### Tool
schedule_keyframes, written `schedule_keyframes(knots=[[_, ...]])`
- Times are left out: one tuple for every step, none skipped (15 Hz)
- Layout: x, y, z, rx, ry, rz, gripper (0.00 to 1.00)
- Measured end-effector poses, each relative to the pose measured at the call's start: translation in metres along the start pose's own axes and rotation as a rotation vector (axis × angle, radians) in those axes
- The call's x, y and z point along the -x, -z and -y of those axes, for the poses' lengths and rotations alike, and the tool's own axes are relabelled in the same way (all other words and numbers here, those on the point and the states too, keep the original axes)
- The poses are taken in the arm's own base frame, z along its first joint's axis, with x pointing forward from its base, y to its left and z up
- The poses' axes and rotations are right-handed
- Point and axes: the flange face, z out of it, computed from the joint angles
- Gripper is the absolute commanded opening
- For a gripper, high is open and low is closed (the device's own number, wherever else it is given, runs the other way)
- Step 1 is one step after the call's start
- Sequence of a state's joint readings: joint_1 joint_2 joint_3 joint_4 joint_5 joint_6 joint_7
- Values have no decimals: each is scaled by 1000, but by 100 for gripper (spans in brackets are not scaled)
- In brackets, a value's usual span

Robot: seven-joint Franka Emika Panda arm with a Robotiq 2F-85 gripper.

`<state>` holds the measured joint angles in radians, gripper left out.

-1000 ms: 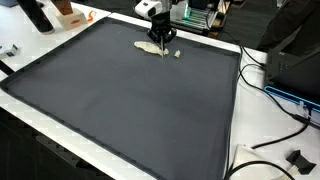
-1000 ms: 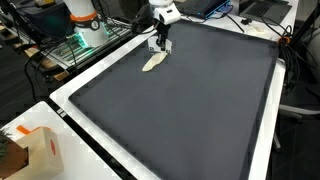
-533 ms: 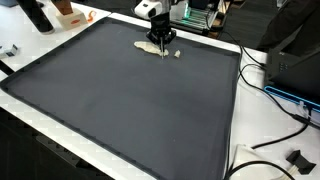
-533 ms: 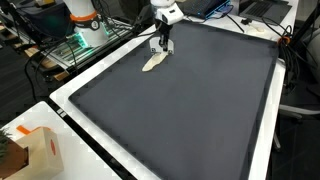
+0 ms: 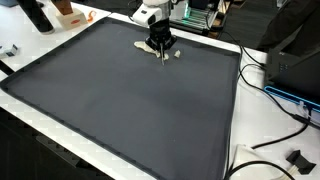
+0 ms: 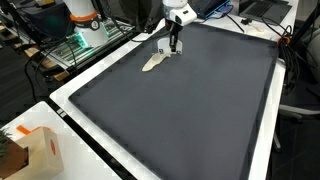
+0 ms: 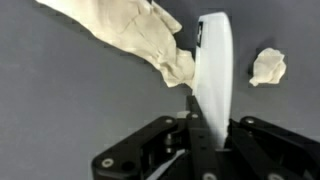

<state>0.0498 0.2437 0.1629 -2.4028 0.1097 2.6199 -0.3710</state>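
Note:
My gripper (image 7: 212, 118) is shut on a white oblong flat object (image 7: 215, 70) that stands upright, its tip down by the dark mat (image 7: 70, 100). A crumpled piece of beige dough (image 7: 135, 35) lies right against the white object's left side. To its right, apart from it, sits a small crumpled beige scrap (image 7: 267, 66). In both exterior views the gripper (image 5: 160, 43) (image 6: 172, 45) hangs low over the far part of the mat, beside the dough (image 5: 148, 46) (image 6: 152, 62). The scrap (image 5: 176, 53) lies just past it.
The large dark mat (image 5: 120, 100) covers a white table (image 5: 250, 150). Cables (image 5: 285, 95) and a black box (image 5: 295, 60) sit at one side. A cardboard box (image 6: 35, 150) stands at a table corner, and a dark bottle (image 5: 36, 15) near the mat's far corner.
The wrist has shifted sideways a little, away from the beige dough, still holding the white object. The dough and scrap have not moved.

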Motion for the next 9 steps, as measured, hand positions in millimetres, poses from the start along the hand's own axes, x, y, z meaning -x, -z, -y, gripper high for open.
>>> schedule_keyframes(knots=[[-6,0,-1,0,11,6,1],[-12,1,-1,0,20,12,1],[-17,1,-1,1,27,17,1],[-21,1,0,3,31,23,1],[-24,2,1,8,33,27,1],[-26,2,3,14,32,30,1],[-26,2,5,19,29,31,1],[-27,3,7,25,25,31,1],[-27,4,9,30,20,31,1]])
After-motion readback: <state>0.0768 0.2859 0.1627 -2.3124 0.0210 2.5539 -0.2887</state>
